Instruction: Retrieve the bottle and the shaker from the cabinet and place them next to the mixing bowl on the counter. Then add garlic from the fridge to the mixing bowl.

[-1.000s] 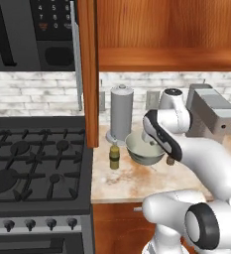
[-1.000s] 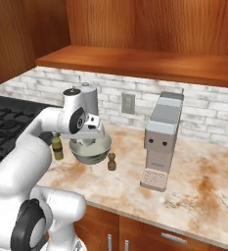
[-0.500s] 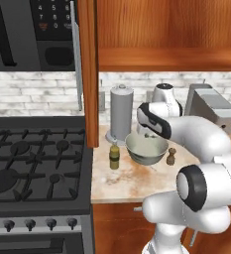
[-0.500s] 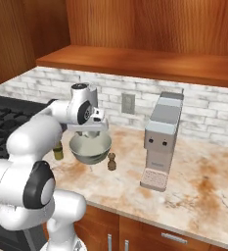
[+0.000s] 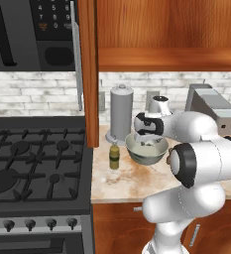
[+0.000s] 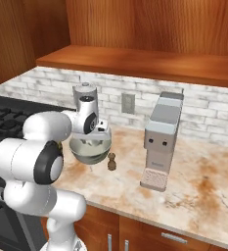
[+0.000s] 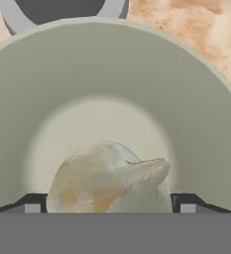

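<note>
The garlic (image 7: 109,181) sits between the 2 finger tips of the end effector (image 7: 109,208), directly ahead of the hand camera and over the pale inside of the mixing bowl (image 7: 186,99); the bulb's pointed tip runs crosswise, toward 1 finger tip. The tips stand wide, one at each flank of the bulb, and whether they press it or have let go cannot be told. The bowl lies straight below along the end effector's line, so the coming move is probably a release or a lift clear. From the left base camera the bowl (image 5: 146,149) stands toward the back of the tabletop (image 5: 132,183), the bottle (image 5: 114,158) just beside it on the stove side. The shaker (image 6: 112,162) stands at its other side.
</note>
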Robot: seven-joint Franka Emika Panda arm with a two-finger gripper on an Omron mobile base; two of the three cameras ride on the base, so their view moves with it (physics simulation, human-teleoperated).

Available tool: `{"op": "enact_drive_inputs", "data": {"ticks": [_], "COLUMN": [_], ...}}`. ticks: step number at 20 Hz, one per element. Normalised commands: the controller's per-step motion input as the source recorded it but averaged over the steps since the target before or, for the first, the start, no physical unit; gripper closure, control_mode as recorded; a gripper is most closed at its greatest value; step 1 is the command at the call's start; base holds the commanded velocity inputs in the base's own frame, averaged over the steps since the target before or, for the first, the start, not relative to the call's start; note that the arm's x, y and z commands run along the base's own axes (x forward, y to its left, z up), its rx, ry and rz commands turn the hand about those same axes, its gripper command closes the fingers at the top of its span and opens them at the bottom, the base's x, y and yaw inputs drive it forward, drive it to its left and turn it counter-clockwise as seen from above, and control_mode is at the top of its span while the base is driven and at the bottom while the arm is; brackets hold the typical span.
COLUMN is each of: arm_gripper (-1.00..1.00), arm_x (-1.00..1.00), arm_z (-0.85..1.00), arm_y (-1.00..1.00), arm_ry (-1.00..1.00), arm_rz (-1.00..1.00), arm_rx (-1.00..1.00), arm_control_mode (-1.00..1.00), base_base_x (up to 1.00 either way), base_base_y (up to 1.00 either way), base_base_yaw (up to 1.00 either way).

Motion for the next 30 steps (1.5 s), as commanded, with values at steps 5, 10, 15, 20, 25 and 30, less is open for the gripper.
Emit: {"op": "enact_drive_inputs", "data": {"ticks": [5, 10, 15, 20, 25, 30], "arm_gripper": [1.00, 1.00, 1.00, 1.00, 1.00, 1.00], "arm_x": [0.12, 0.28, 0.46, 0.14, 0.00, 0.00], "arm_z": [-0.27, 0.00, -0.01, -0.11, -0.23, -0.27], "arm_y": [0.00, 0.02, 0.03, 0.02, 0.00, 0.01], "arm_ry": [0.00, 0.00, 0.00, 0.00, 0.02, 0.00], "arm_rz": [0.00, 0.00, -0.01, -0.02, -0.01, 0.00], "arm_rx": [0.04, 0.00, 0.00, 0.00, 0.00, 0.00], "arm_control_mode": [-1.00, -1.00, -1.00, -1.00, -1.00, -1.00], "base_base_x": [0.00, 0.00, 0.00, 0.00, 0.00, 0.00], "base_base_y": [0.00, 0.00, 0.00, 0.00, 0.00, 0.00], "base_base_yaw": [0.00, 0.00, 0.00, 0.00, 0.00, 0.00]}}
